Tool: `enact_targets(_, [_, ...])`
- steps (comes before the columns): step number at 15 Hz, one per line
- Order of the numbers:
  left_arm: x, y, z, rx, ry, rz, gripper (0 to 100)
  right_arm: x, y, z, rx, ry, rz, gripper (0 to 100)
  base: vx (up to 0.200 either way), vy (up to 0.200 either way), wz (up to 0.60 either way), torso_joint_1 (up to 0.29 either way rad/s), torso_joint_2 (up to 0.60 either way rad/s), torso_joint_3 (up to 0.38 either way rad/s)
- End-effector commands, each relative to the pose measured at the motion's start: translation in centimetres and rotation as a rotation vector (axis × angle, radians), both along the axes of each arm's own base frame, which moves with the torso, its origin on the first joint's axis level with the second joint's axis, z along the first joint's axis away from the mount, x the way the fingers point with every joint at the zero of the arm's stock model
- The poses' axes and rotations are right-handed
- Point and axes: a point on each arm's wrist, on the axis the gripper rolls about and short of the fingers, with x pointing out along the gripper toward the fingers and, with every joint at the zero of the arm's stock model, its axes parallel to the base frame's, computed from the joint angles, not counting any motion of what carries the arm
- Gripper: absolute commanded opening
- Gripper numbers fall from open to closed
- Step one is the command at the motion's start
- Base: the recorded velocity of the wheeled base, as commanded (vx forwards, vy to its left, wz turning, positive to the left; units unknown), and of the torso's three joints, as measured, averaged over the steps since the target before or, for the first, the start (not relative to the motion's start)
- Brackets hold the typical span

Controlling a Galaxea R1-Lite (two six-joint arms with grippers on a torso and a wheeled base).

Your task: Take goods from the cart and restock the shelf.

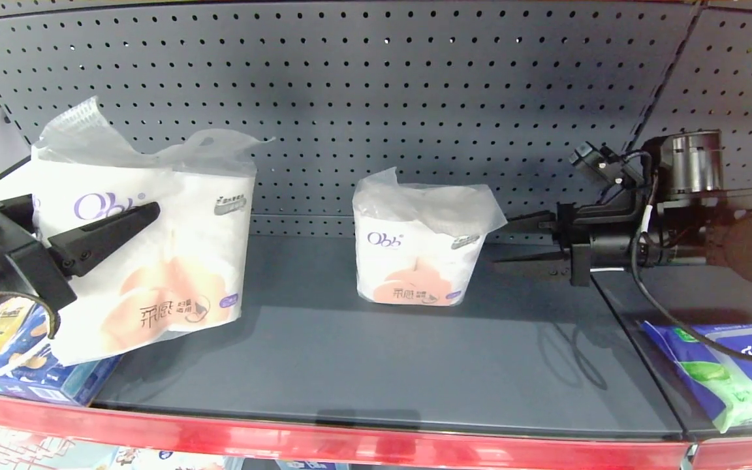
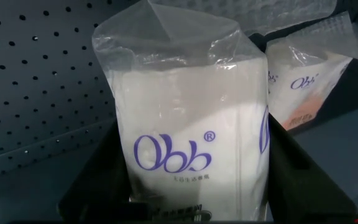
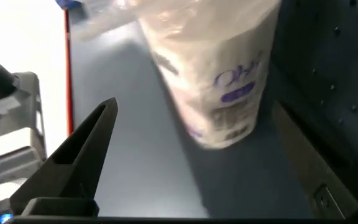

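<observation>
A white tissue pack [image 1: 154, 261] in clear plastic, with purple print and an orange picture, is held upright at the left end of the dark shelf [image 1: 350, 365]. My left gripper [image 1: 144, 219] is shut on it, one finger on each side [image 2: 197, 186]. I cannot tell whether its base touches the shelf. A second, like tissue pack [image 1: 415, 254] stands near the pegboard wall in the middle of the shelf. My right gripper [image 1: 506, 241] hovers just right of that pack, open and apart from it. The right wrist view has this pack [image 3: 219, 74] beyond the spread fingers [image 3: 79, 168].
The grey pegboard back wall [image 1: 415, 98] closes the shelf behind. A red strip [image 1: 350, 444] runs along the shelf's front edge. Blue boxes [image 1: 23, 372] lie at lower left. A blue and green soft package [image 1: 728, 372] lies on the neighbouring shelf at right. Bare shelf lies between the two packs.
</observation>
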Motion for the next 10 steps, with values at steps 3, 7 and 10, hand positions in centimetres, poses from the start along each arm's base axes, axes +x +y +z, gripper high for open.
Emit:
enact_targets(3, [0.0, 0.0, 0.0, 0.0, -0.001, 0.002, 0, 2.0, 1.0, -0.6, -0.006, -0.025, 0.032, 100, 0.0, 0.0, 0.0, 0.0, 0.0, 0.0])
enact_targets(7, [0.1, 0.0, 0.0, -0.001, 0.0, 0.005, 0, 3.2, 3.5, 0.0, 0.001, -0.075, 0.097, 100, 0.0, 0.0, 0.0, 0.0, 0.0, 0.0])
enact_targets(10, [0.0, 0.0, 0.0, -0.001, 0.0, 0.006, 0, 3.7, 4.4, -0.4, 0.001, -0.073, 0.119, 100, 0.0, 0.0, 0.0, 0.0, 0.0, 0.0])
